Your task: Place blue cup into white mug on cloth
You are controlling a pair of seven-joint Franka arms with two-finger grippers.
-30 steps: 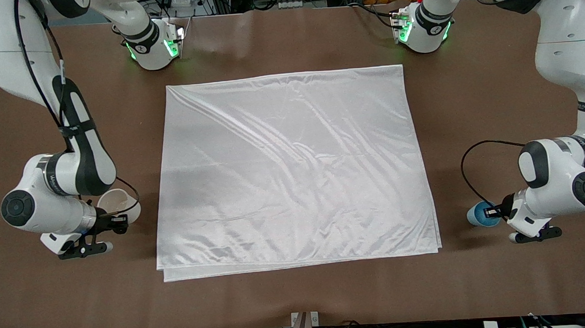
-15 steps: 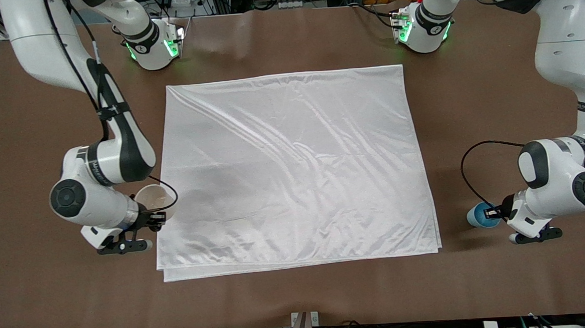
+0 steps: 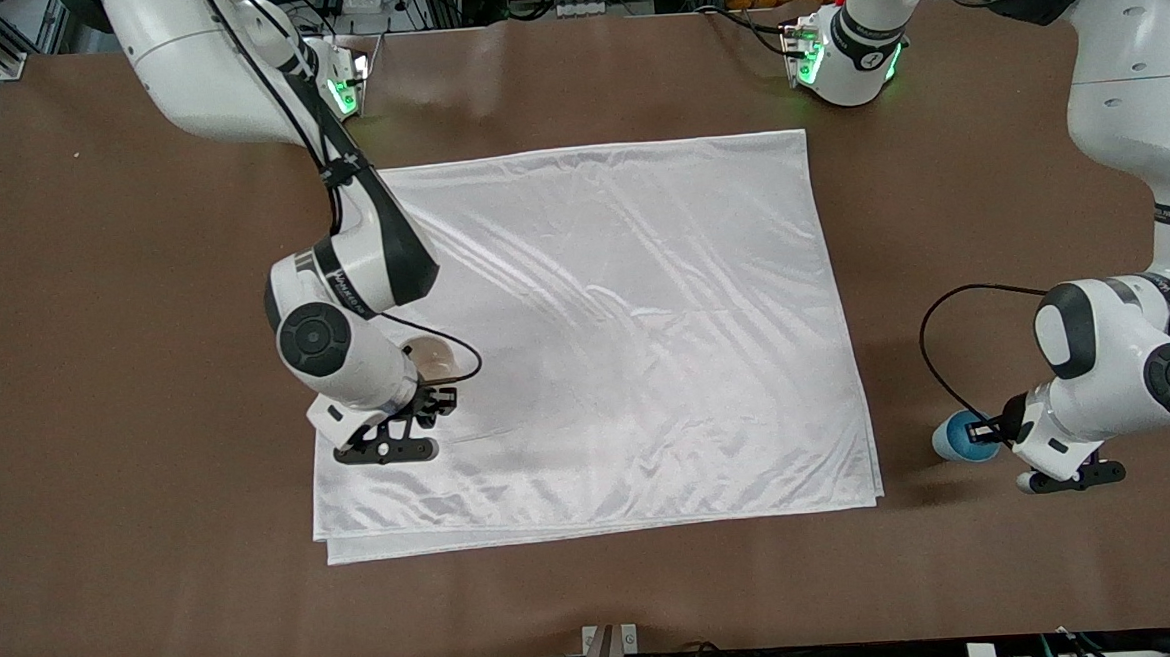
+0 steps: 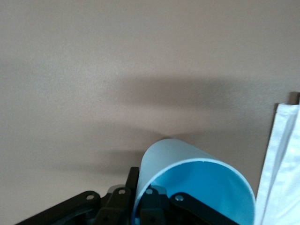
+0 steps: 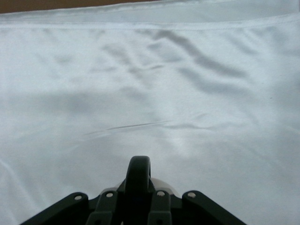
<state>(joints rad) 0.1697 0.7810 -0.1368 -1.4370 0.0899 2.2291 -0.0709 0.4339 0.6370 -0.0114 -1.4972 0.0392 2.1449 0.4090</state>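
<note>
The white mug (image 3: 427, 360) hangs over the cloth (image 3: 623, 296), above the part toward the right arm's end. My right gripper (image 3: 436, 400) is shut on it, and the wrist hides most of the mug. In the right wrist view only a sliver of the mug (image 5: 165, 184) shows past the fingers. The blue cup (image 3: 959, 437) is held about upright over the bare table off the cloth's edge, at the left arm's end. My left gripper (image 3: 991, 431) is shut on the blue cup's (image 4: 197, 180) rim, one finger inside and one outside.
The brown table (image 3: 599, 588) surrounds the cloth on every side. The cloth's folded edge (image 4: 281, 159) shows beside the blue cup in the left wrist view. Both arm bases stand along the edge farthest from the front camera.
The right arm has carried the mug from over the bare table at its own end to over the cloth. The left arm and the blue cup have barely moved.
</note>
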